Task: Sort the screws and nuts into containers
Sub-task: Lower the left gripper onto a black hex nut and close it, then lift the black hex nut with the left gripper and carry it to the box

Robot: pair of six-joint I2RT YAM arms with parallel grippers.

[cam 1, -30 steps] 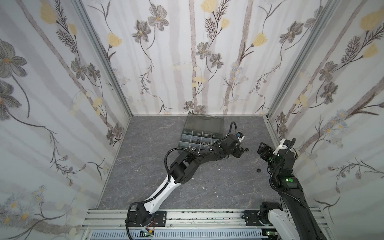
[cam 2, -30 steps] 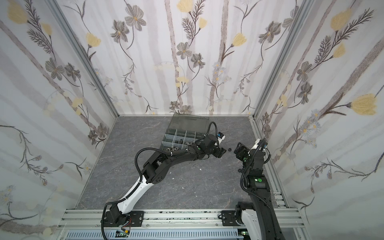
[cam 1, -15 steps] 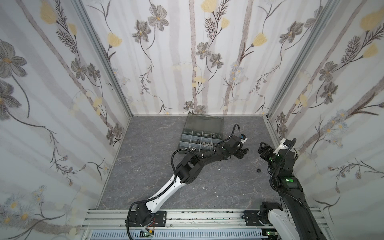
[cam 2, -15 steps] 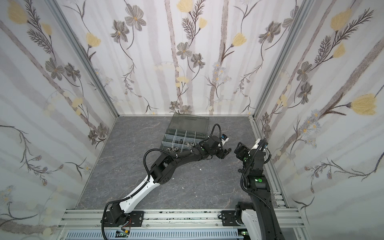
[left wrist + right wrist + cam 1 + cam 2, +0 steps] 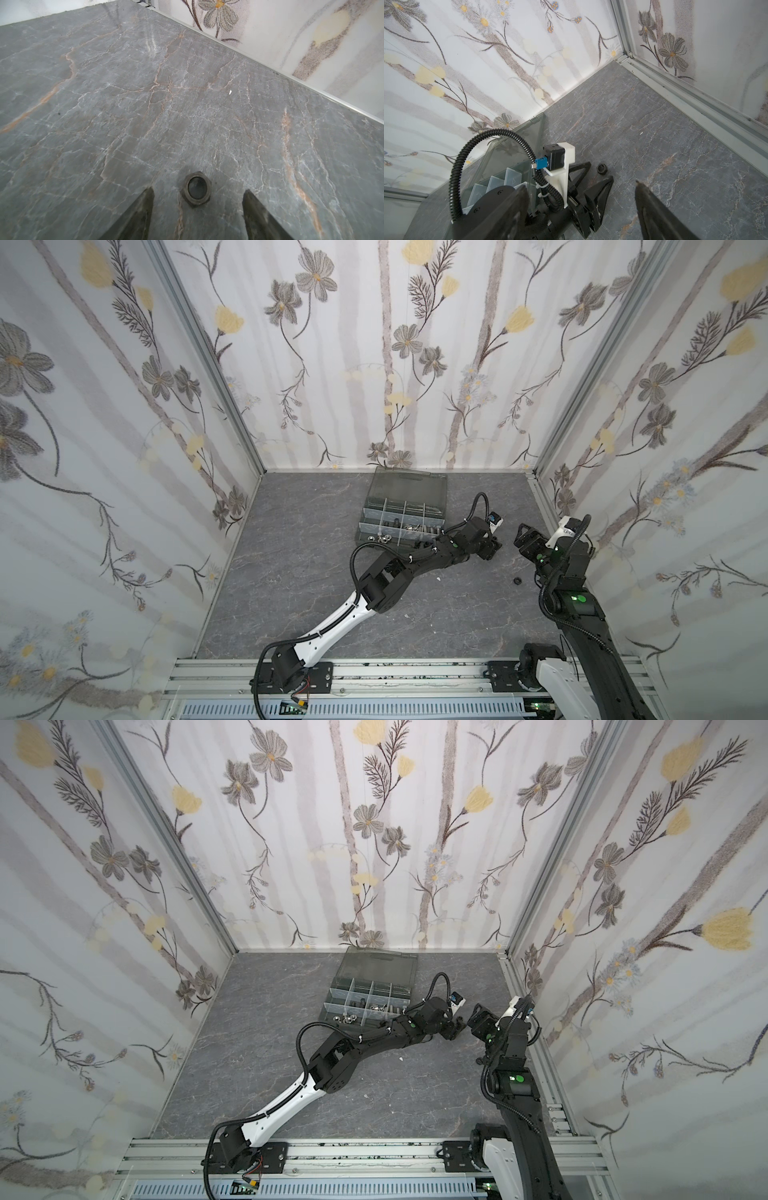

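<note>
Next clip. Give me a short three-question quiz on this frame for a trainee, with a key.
1. True or false: the left gripper stands open with the black nut between its fingers.
2. The lid of the organizer case is: A open, B closed, C missing.
3. Fill in: the right gripper has its jaws ___.
Key: 1 true; 2 A; 3 open.

2 loose black nuts (image 5: 197, 188) (image 5: 517, 580), 1 organizer case (image 5: 409, 487), 1 left gripper (image 5: 198, 190), 1 right gripper (image 5: 580, 185)
</note>
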